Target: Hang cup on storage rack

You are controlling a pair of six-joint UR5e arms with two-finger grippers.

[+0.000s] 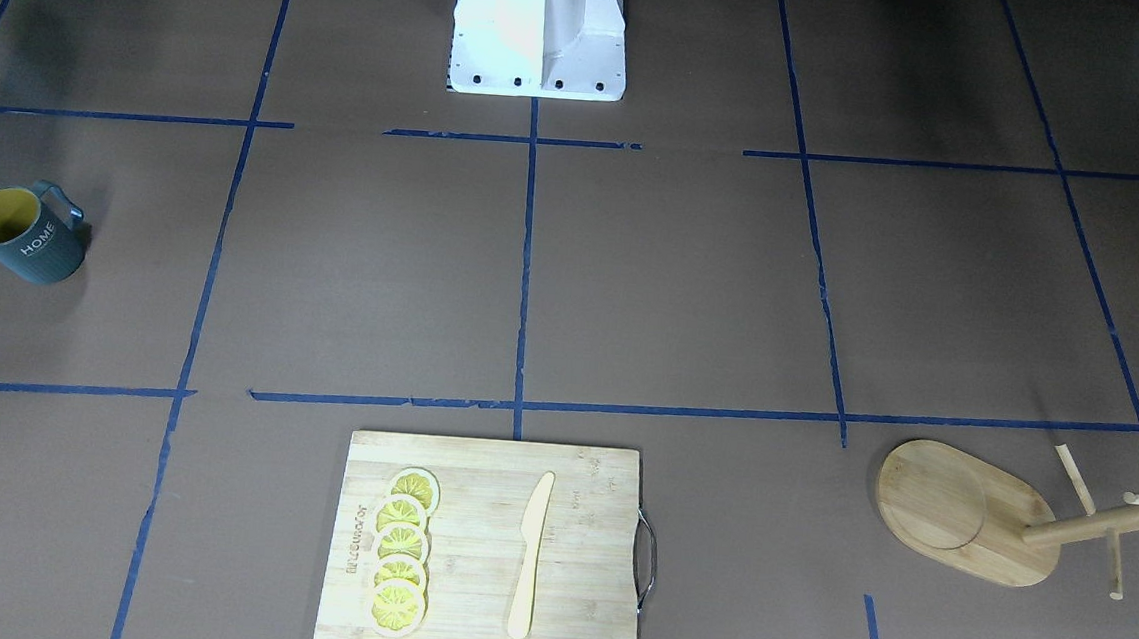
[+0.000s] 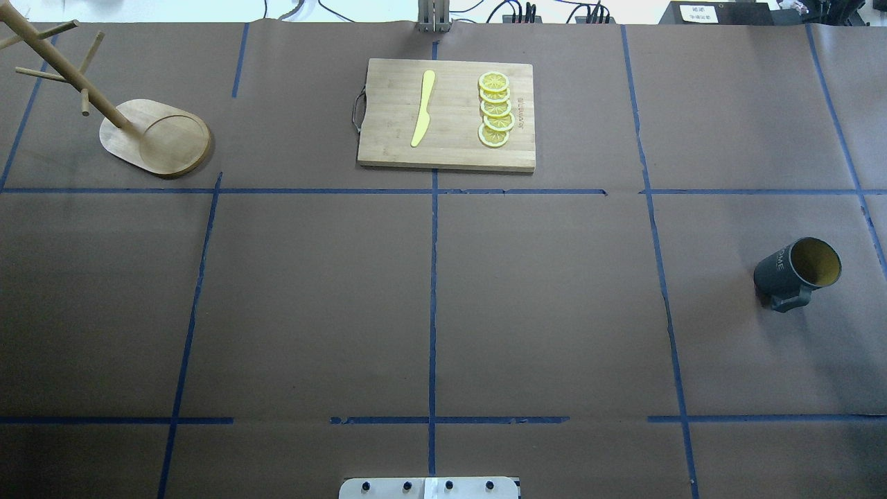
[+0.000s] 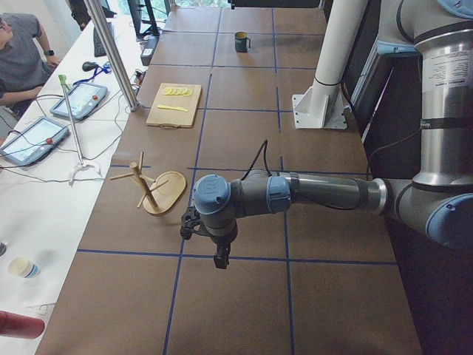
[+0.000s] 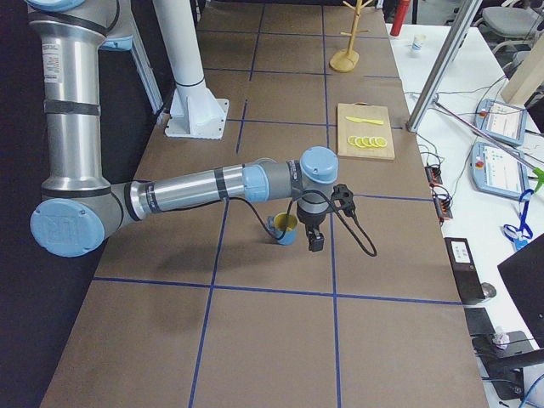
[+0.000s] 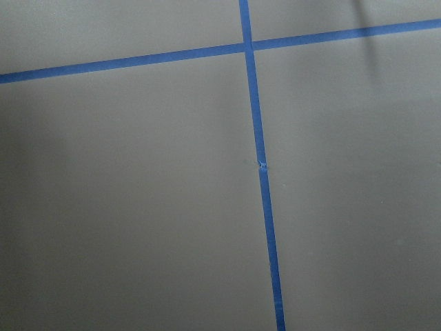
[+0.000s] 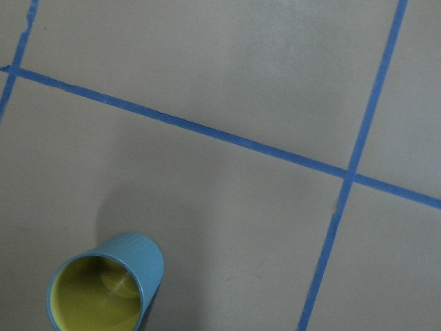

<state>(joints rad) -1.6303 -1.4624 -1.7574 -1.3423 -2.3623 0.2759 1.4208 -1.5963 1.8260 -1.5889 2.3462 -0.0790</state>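
The cup [image 1: 29, 237] is a dark blue-grey mug with a yellow inside and "HOME" lettering. It stands upright on the table's right side in the overhead view [image 2: 797, 270]. The storage rack [image 2: 156, 135], a bamboo mug tree on an oval base, stands at the far left corner and also shows in the front view [image 1: 962, 512]. My right gripper [image 4: 314, 244] hangs just beside and above the cup [image 4: 283, 228]; the right wrist view sees the cup [image 6: 103, 286] from above. My left gripper [image 3: 220, 259] hangs over bare table, nearer than the rack [image 3: 159, 191]. Both grippers are open.
A bamboo cutting board [image 2: 447, 114] with several lemon slices [image 2: 495, 109] and a yellow knife [image 2: 423, 107] lies at the far middle. The white robot base [image 1: 540, 27] stands at the near edge. An operator [image 3: 22, 55] sits beyond the far side.
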